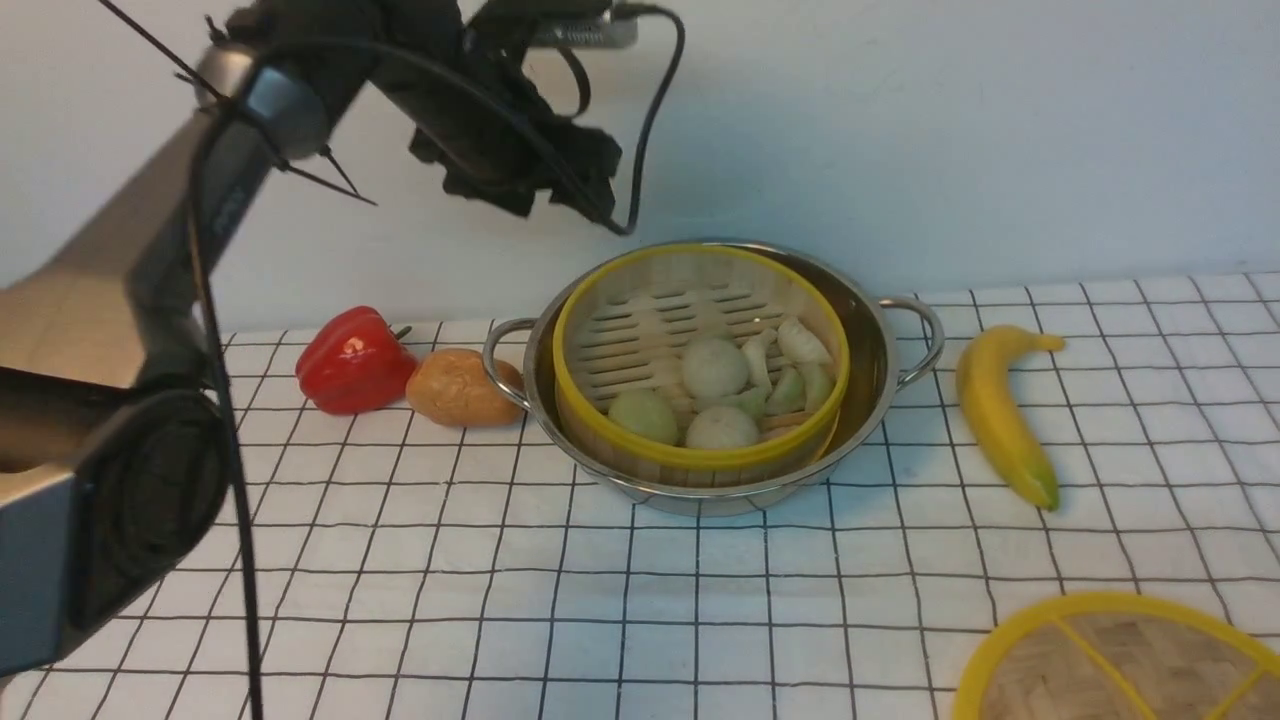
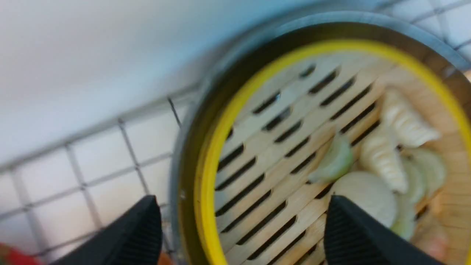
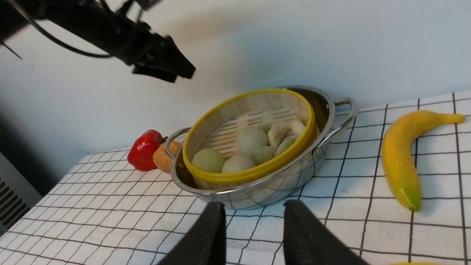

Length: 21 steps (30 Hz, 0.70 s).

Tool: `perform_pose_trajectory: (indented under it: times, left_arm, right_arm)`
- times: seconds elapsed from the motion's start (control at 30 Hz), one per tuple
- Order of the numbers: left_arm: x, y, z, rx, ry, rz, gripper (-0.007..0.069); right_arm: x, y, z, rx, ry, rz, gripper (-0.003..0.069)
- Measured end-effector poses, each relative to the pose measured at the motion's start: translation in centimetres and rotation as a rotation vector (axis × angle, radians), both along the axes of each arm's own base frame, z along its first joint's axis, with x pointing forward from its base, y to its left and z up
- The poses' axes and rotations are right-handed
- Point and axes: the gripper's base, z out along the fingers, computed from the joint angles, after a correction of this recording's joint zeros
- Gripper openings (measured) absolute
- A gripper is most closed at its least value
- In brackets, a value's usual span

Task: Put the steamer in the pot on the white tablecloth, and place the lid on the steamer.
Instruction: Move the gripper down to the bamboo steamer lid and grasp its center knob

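Note:
The bamboo steamer (image 1: 700, 365) with pale dumplings inside sits tilted in the shiny steel pot (image 1: 880, 370), which stands on the white gridded tablecloth (image 1: 600, 600). My left gripper (image 2: 241, 200) hovers open above the pot's back-left side, well clear of the steamer (image 2: 294, 147). It holds nothing. From the side it shows as a black claw, the left gripper (image 3: 173, 70), high over the pot (image 3: 279, 184). My right gripper (image 3: 254, 204) is open over bare cloth in front of the pot. The woven lid (image 1: 1120, 660) lies flat at the near right, partly cut off.
A red pepper (image 1: 352, 362) and a brown potato (image 1: 458, 388) lie left of the pot, the potato against its handle. A banana (image 1: 1000, 415) lies to the pot's right. A pale wall stands close behind the pot.

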Motion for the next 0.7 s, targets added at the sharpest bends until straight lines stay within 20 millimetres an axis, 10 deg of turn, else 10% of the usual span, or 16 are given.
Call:
perform_pose_trajectory:
  times: [0.3, 0.7]
  left_arm:
    - [-8.1, 2.7, 14.1, -0.013, -0.316, 0.046, 0.0456]
    - [-17.2, 3.4, 22.7, -0.224, -0.493, -0.022, 0.0149]
  right_arm:
    - [0.8, -0.1, -0.2, -0.016, 0.037, -0.015, 0.0242]
    - [0.8, -0.1, -0.2, -0.016, 0.039, -0.015, 0.0242]
